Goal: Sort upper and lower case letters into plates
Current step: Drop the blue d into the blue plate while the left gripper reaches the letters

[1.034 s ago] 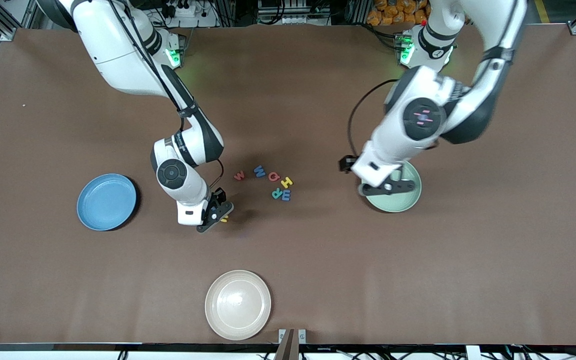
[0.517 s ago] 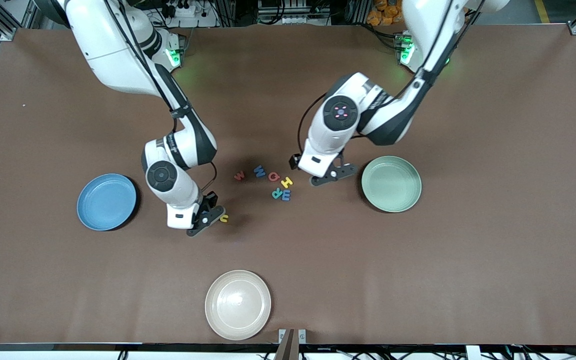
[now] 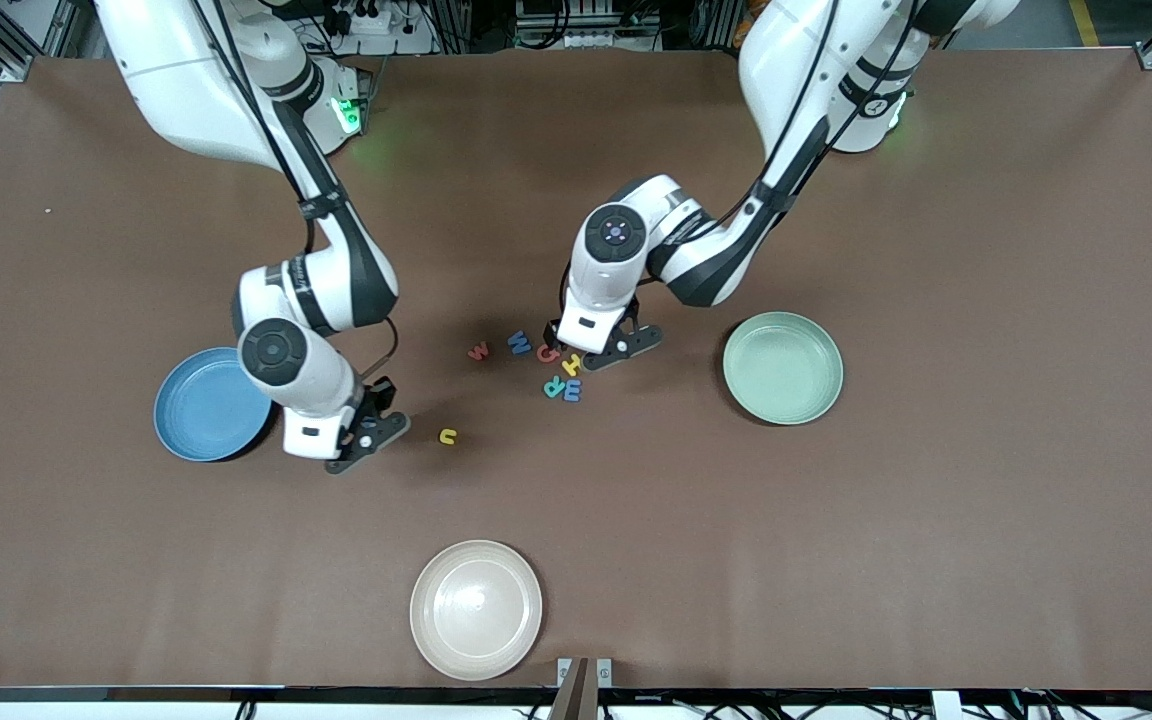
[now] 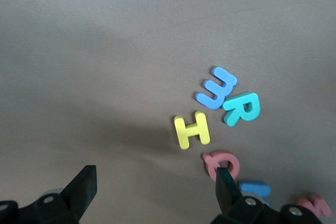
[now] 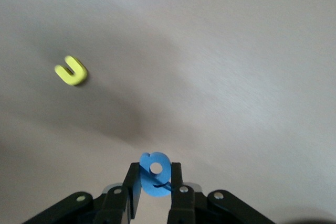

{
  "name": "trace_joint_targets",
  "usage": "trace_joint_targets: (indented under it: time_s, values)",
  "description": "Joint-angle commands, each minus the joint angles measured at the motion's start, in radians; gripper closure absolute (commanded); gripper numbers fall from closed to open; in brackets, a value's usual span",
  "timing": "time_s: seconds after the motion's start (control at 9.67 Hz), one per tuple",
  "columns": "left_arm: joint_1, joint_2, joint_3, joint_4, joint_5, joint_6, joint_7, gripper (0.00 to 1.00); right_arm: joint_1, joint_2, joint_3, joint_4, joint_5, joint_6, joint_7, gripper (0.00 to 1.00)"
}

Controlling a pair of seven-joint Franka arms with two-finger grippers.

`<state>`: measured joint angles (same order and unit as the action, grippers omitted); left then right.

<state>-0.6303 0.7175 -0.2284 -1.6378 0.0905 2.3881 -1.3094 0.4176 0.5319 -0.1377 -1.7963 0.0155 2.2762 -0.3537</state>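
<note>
Front view: you see a brown table (image 3: 836, 560), aluminium framing and cables along its top edge. Right gripper (image 3: 368, 440) hangs over bare table between the blue plate (image 3: 198, 415) and the yellow u (image 3: 448, 436). Left gripper (image 3: 608, 352) sits over the letter cluster (image 3: 548, 368), mint plate (image 3: 786, 372) beside it toward the left arm's end. Cream plate (image 3: 476, 610) lies nearest the camera.

Left wrist view: fingers (image 4: 79, 190) spread wide, nothing between; yellow H (image 4: 192, 130), blue W (image 4: 216, 87), teal R (image 4: 242, 108), pink G (image 4: 222, 163) below on plain brown surface.

Right wrist view: jaws pinched on a small blue letter (image 5: 154, 174); the yellow u well apart from it.
</note>
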Motion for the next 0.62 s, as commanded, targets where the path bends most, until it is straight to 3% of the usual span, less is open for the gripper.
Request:
trace_joint_targets:
  time_s: [0.0, 0.21, 0.41, 0.52]
  values:
    - [-0.025, 0.069, 0.012, 0.064, 0.046, 0.0, -0.044, 0.0, -0.005, -0.116, -0.048, -0.145, -0.041, 0.011, -0.011, 1.0]
    - [-0.034, 0.138, 0.014, 0.136, 0.051, 0.04, -0.056, 0.0, -0.078, -0.199, -0.082, -0.224, -0.062, 0.006, -0.11, 1.0]
    - [-0.034, 0.174, 0.014, 0.171, 0.051, 0.042, -0.059, 0.0, -0.239, -0.228, -0.08, -0.248, -0.06, -0.003, -0.317, 1.0]
    - [-0.031, 0.174, 0.014, 0.171, 0.051, 0.042, -0.059, 0.06, -0.311, -0.222, -0.079, -0.255, -0.059, -0.001, -0.387, 1.0]
